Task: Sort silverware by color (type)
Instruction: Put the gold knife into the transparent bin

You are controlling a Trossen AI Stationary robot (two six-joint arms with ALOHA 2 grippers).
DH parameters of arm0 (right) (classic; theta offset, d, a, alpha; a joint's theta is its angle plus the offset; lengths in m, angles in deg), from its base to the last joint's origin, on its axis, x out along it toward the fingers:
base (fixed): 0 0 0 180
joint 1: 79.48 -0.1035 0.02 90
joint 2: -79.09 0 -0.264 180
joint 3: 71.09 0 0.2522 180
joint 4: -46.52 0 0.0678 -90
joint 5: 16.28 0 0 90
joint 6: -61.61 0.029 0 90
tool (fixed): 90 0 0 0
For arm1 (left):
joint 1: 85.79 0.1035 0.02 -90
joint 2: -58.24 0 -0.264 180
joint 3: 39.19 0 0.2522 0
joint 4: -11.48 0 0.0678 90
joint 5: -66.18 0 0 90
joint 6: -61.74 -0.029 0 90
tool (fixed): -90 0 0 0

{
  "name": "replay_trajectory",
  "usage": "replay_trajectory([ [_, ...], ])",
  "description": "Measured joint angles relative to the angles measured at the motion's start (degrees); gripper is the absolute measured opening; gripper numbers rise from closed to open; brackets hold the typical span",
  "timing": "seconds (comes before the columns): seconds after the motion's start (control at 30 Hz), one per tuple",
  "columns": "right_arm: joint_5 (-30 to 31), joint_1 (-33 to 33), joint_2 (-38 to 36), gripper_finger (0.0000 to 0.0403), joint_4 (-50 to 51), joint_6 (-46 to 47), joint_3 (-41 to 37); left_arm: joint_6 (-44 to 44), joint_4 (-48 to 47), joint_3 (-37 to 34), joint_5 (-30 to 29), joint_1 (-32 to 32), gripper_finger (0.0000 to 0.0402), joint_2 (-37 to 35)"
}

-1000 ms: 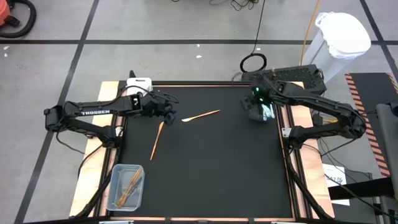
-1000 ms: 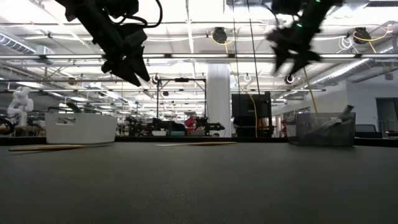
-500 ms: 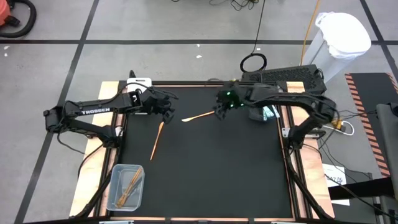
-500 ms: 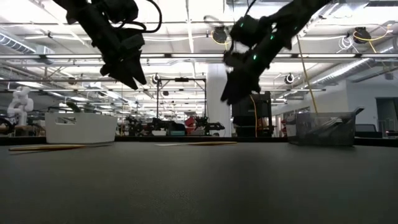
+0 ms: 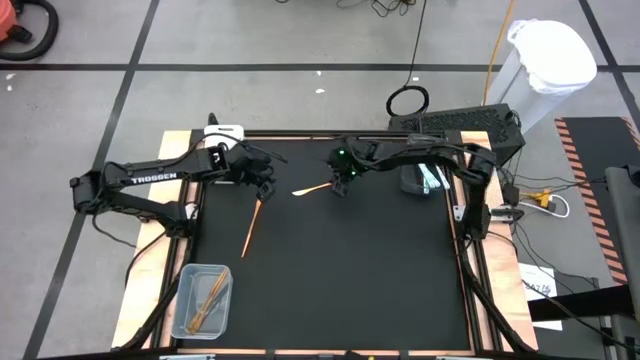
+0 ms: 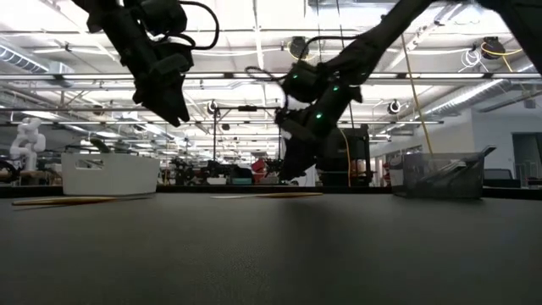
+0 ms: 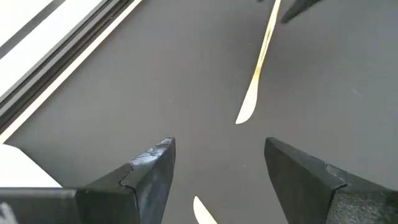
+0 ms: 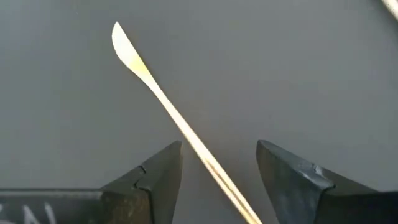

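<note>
On the black rectangular table mat (image 5: 330, 270), our right gripper (image 5: 340, 187), having swung in from the three-o'clock bin, is hovering wide open and empty over the thin orange wooden utensil (image 5: 318, 187), indicating pickup. Our left gripper (image 5: 266, 189) is waiting at nine o'clock, open, empty.

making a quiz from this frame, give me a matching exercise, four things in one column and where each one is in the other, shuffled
Things
1. right gripper
2. left gripper
3. clear bin
4. white bin

Places
A. near left corner of the mat, with orange utensils inside
B. far left edge of the table, behind the left arm
C. open, over the far orange utensil
D. open, above the top end of the near orange utensil

Pairs: 1-C, 2-D, 3-A, 4-B
</note>
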State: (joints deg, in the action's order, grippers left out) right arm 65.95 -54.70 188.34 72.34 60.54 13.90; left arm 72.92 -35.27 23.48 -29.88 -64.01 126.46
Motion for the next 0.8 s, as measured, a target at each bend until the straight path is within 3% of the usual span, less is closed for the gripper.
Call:
replay_trajectory([
  [0.27,0.12,0.0,7.69,0.02,10.28,-3.54,11.38,0.48,-3.92,0.0,-0.02,1.85,0.0248,0.0],
  [0.53,0.16,0.13,8.83,0.0197,15.0,-8.42,12.81,1.84,-6.56,0.0,-0.06,3.06,0.0248,0.0],
  [0.8,-0.04,0.44,9.41,0.0131,16.66,-9.24,12.84,1.6,-4.84,0.0,-0.15,4.14,0.0248,0.0],
])
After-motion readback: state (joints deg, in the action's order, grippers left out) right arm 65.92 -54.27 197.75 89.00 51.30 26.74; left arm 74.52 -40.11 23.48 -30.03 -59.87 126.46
